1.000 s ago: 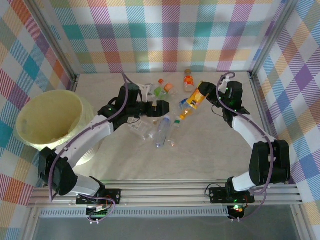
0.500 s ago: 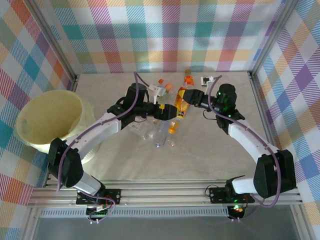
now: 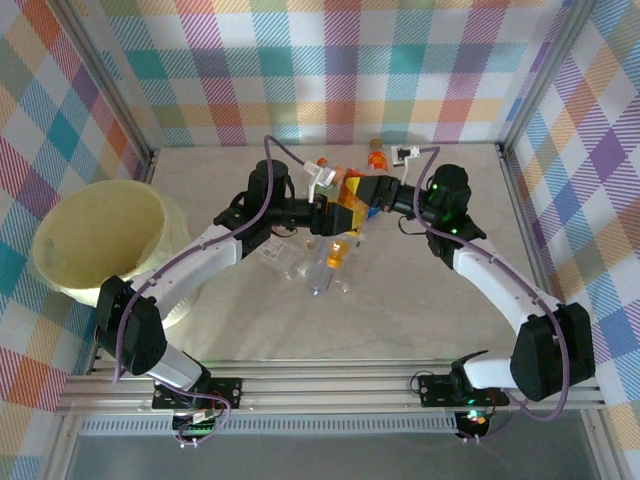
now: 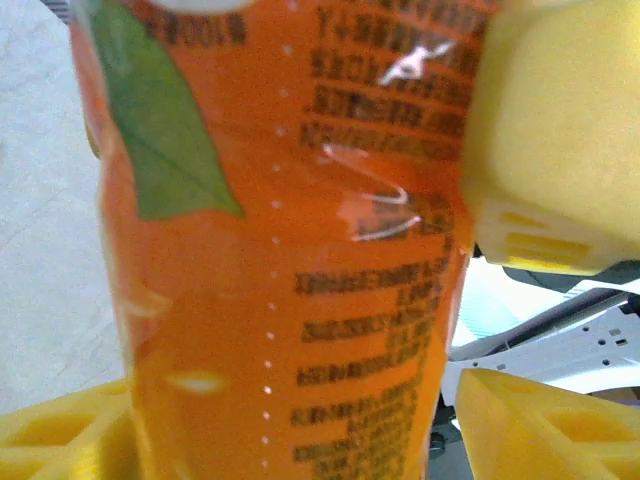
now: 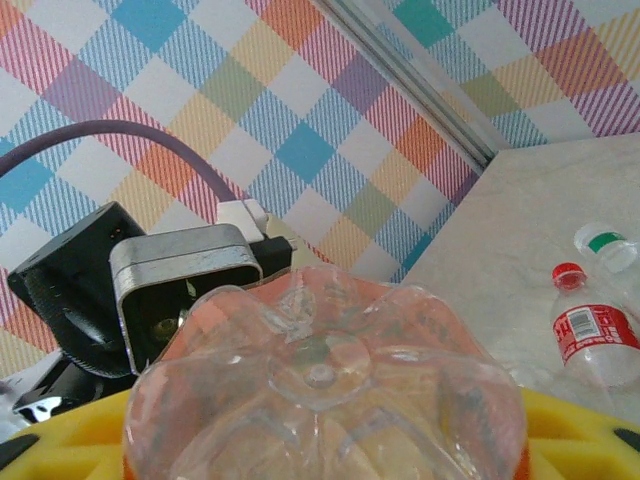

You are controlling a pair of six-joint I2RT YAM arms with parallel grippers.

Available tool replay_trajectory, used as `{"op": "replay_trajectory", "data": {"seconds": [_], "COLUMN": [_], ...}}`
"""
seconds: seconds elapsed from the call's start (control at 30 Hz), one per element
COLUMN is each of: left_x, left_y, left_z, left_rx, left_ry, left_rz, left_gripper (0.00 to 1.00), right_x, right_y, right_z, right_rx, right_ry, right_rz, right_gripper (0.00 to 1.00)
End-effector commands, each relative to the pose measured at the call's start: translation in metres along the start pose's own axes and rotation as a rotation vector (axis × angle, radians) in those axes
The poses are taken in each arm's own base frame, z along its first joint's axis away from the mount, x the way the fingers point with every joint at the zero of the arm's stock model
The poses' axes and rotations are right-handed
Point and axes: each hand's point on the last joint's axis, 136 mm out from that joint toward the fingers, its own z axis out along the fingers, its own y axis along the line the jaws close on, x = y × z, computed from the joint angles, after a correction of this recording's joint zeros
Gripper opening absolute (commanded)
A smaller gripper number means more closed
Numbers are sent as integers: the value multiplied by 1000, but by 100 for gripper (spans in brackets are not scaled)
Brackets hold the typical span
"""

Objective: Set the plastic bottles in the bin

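Arms stretched fwd, L pincer (image 3: 341, 215) and R pincer (image 3: 360, 192) meeting, R clamped.

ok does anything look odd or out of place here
The orange bottle is held in mid-air by the right end effector while the left end effector straddles it too: two arms on one bottle. Clear bottles lie on their sides below.

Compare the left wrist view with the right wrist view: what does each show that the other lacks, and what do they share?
Left wrist, not right: the orange bottle's printed label with a green leaf. Right wrist, not left: that bottle's clear moulded base, the checked wall, a red-capped bottle and a green-capped bottle on the table. Both: the orange bottle, close up.
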Motion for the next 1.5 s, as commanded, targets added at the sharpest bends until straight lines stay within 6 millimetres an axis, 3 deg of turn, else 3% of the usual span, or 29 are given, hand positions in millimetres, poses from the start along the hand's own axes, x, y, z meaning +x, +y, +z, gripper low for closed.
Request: {"op": "replay_trajectory", "data": {"seconds": [0.0, 0.17, 0.37, 0.57, 0.83, 1.03, 1.13, 1.33, 1.47], "left_x": [-8, -9, -12, -13, -15, -14, -10, -14, -19], "left_y": [-27, -25, -3, 25, 53, 76, 84, 87, 77], "left_z": [1, 2, 3, -1, -22, -53, -73, -122, -152], "left_rx": [101, 93, -25, -183, -410, -649, -765, -990, -1092], "left_ry": [-7, -12, -50, -72, -106, -112, -109, -143, -160], "left_rz": [55, 56, 38, 16, 17, 23, 24, 29, 31], "left_gripper": [67, 57, 51, 51, 51, 51, 51, 51, 51], "right_x": [-18, -17, -14, -10, -10, -7, -4, 15, 24], "right_y": [34, 35, 30, 19, 0, -15, -22, -37, -43], "right_z": [1, 5, 7, 6, -2, -13, -20, -29, -32], "right_rx": [-78, -92, -78, -16, 104, 195, 240, 293, 306], "right_ry": [-44, -36, -26, -13, -52, -95, -109, -75, -57], "right_rz": [-76, -69, -62, -59, -90, -124, -147, -219, -254], "right_gripper": [55, 57, 63, 74, 86, 100, 100, 100, 100]}}
